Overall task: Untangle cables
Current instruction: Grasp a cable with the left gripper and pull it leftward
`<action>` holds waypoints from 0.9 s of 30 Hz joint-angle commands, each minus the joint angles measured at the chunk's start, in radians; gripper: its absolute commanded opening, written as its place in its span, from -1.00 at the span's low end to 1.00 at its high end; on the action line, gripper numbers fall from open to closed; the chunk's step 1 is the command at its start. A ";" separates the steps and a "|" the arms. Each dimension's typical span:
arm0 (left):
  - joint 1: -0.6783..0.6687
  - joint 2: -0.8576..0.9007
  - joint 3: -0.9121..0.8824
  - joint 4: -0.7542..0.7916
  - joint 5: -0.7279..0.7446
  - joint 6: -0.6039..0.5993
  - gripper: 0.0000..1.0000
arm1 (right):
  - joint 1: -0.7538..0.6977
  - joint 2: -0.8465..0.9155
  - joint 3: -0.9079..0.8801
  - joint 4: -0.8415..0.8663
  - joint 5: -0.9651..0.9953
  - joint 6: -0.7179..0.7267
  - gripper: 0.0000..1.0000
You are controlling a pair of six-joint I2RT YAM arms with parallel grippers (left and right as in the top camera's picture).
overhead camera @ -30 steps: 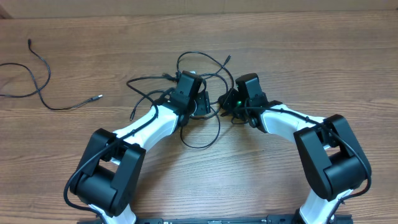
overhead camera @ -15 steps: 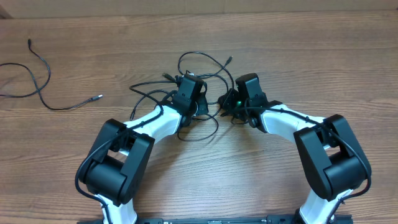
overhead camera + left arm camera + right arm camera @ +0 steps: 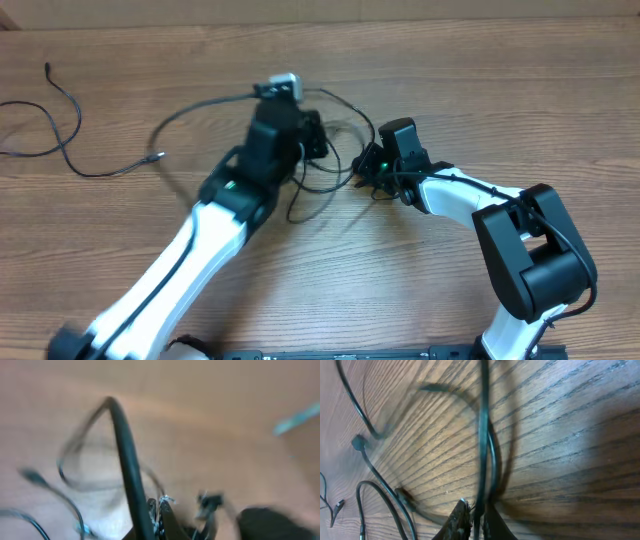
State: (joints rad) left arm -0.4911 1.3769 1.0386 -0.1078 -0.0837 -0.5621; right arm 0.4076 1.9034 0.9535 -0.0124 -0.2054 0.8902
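Observation:
Several thin black cables lie tangled [image 3: 338, 150] at the table's middle. My left gripper [image 3: 312, 140] is raised over the tangle's left side. In the blurred left wrist view its jaws [image 3: 159, 510] are shut, and a black cable [image 3: 122, 445] rises from beside them; a loop of that cable [image 3: 180, 117] stretches out to the left. My right gripper [image 3: 362, 165] sits low at the tangle's right side. Its fingers [image 3: 476, 519] are shut on a cable [image 3: 483, 435] that runs straight up between them. Plug ends [image 3: 359, 442] lie on the wood nearby.
Another black cable [image 3: 62, 140] lies apart at the far left, its plug tip [image 3: 155, 157] pointing toward the middle. The table is bare wood [image 3: 500, 90], with a wall edge along the back.
My left gripper has shut, and the arm has stretched out and lifted, drawing a cable loop up and out to the left. My right gripper has tightened on its cable and stayed put.

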 commanded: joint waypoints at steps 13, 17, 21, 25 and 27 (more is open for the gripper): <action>0.005 -0.374 0.008 0.362 -0.639 0.430 -0.92 | 0.005 0.012 -0.001 0.004 0.002 -0.001 -0.81; 0.061 -0.386 0.008 0.441 -0.721 0.481 -0.91 | 0.005 0.012 -0.001 0.004 0.002 -0.001 -0.81; 0.174 -0.384 0.008 0.401 -0.734 0.462 -0.92 | 0.005 0.012 -0.001 0.004 0.002 -0.001 -0.81; 0.285 -0.376 0.008 0.231 -0.697 0.327 -0.92 | 0.005 0.012 -0.001 0.004 0.002 -0.001 -0.81; 0.352 -0.359 0.008 0.118 -0.626 0.230 -0.91 | 0.005 0.012 -0.001 0.005 0.002 -0.001 -0.81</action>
State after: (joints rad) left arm -0.2054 0.9974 1.0405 0.0708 -0.7609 -0.2073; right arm 0.4076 1.9034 0.9535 -0.0124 -0.2058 0.8902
